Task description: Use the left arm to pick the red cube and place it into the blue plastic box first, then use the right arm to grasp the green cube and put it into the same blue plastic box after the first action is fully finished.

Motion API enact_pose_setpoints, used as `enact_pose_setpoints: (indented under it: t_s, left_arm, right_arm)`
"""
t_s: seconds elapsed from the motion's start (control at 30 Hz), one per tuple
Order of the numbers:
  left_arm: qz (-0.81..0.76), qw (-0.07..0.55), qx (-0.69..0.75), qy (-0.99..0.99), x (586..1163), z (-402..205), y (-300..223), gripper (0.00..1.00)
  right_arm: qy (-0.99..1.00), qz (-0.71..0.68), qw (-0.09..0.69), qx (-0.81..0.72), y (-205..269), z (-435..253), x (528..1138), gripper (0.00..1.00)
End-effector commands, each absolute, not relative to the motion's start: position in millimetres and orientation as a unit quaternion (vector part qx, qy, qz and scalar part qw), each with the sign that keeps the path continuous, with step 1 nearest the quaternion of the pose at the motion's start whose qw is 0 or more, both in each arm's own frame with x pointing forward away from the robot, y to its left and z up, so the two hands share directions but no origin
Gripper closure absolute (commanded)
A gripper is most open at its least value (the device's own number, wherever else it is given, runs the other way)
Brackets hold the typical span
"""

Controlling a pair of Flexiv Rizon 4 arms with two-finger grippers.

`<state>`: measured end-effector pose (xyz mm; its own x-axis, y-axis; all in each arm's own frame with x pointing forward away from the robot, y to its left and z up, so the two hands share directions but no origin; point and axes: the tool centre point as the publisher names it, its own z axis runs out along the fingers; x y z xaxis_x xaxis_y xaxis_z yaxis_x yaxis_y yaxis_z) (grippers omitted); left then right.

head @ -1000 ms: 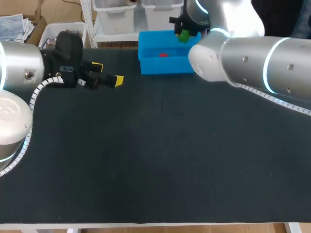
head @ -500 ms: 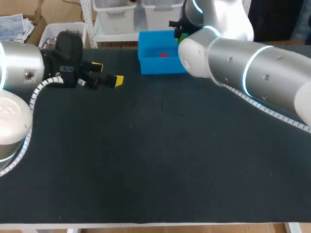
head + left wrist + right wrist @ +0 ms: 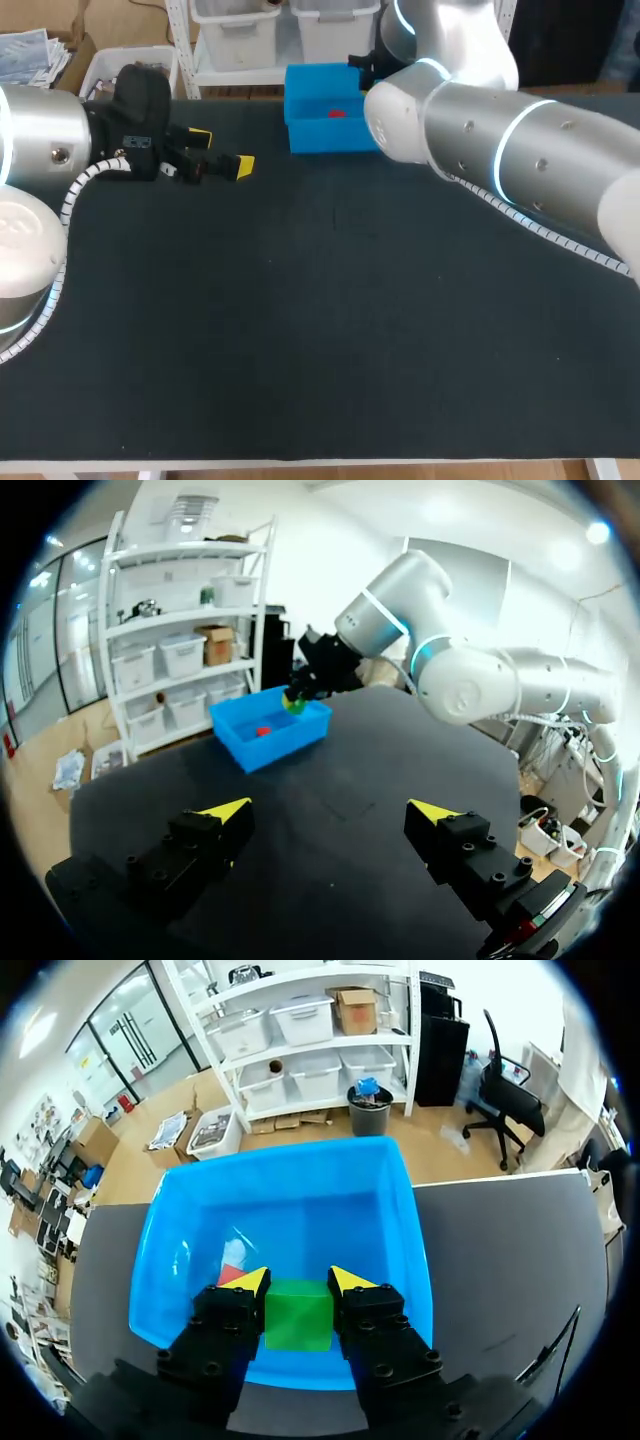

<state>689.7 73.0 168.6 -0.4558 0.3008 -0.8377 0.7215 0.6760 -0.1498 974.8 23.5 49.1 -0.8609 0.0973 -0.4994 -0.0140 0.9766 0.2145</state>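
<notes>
The blue plastic box (image 3: 312, 140) stands at the table's far edge, with the red cube (image 3: 336, 113) lying inside it. My right gripper (image 3: 297, 1282) hangs over the box's near wall (image 3: 300, 1368), shut on the green cube (image 3: 297, 1315); the red cube (image 3: 232, 1258) shows just past its finger. In the head view my right arm (image 3: 480, 140) hides that gripper and the green cube. My left gripper (image 3: 222, 152) rests open and empty at the far left of the table. From the left wrist view the box (image 3: 268, 732), red cube (image 3: 263, 731) and green cube (image 3: 295, 705) are far ahead.
Black table surface (image 3: 320, 330) stretches wide in front of the box. My right arm's forearm (image 3: 540, 160) spans the far right of the table.
My right arm has come lower over the box, still holding the green cube. The left arm has stayed still.
</notes>
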Motion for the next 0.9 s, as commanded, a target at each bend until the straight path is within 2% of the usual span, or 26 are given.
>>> enact_pose_setpoints:
  t_s: [0.03, 0.47, 0.9]
  left_arm:
    - [-0.254, 0.419, 0.314, 0.813, 689, 168, 75, 0.0]
    - [-0.254, 0.419, 0.314, 0.813, 689, 168, 75, 0.0]
    - [-0.254, 0.419, 0.314, 0.813, 689, 168, 75, 0.0]
  right_arm:
    - [0.961, 0.106, 0.254, 0.021, 23, 51, 984, 0.0]
    - [0.953, 0.118, 0.277, 0.013, 24, 99, 972, 0.0]
    - [0.946, 0.114, 0.304, -0.015, 12, 139, 916, 0.0]
